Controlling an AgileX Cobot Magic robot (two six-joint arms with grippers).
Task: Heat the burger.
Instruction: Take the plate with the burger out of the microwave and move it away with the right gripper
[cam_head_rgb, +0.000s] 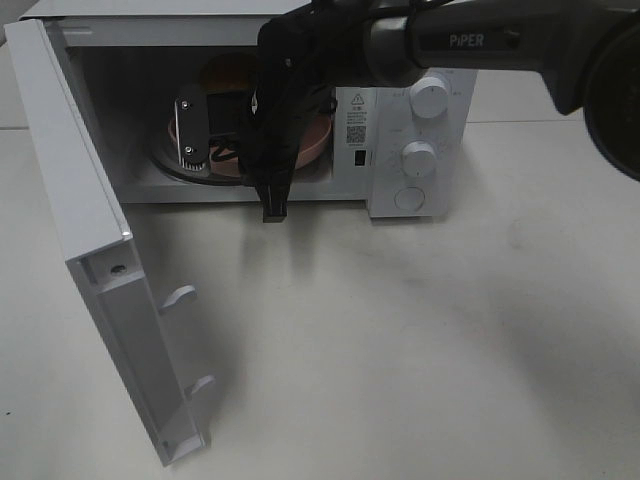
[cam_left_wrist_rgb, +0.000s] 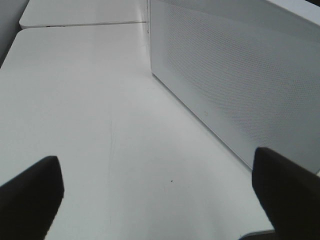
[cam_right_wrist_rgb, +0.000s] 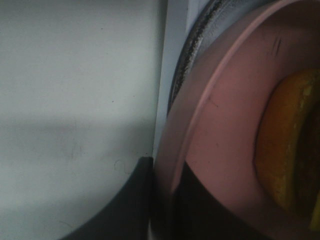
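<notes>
— Two risks. Right gripper (cam_right_wrist_rgb: 150, 200) clamped on pink plate (cam_right_wrist_rgb: 225, 130) rim, burger (cam_right_wrist_rgb: 285, 150) inside microwave (cam_head_rgb: 410, 150).
— Could drag plate back out if withdrawn unreleased.
— And left gripper (cam_left_wrist_rgb: 160, 200)?
— Jaws apart, idle beside the microwave wall. Open door (cam_head_rgb: 100, 260) could get bumped.

Desk (cam_head_rgb: 450, 340): smooth matt white, faint scuffs. Microwave (cam_head_rgb: 415, 150): white, satin casing; its side wall (cam_left_wrist_rgb: 240, 75) shows a fine dotted texture. Pink plate (cam_right_wrist_rgb: 225, 125): smooth, matt, plastic-looking. Burger (cam_right_wrist_rgb: 280, 150) bun: glossy golden-brown. Right arm (cam_head_rgb: 470, 40): matt black, plastic-looking shell.
</notes>
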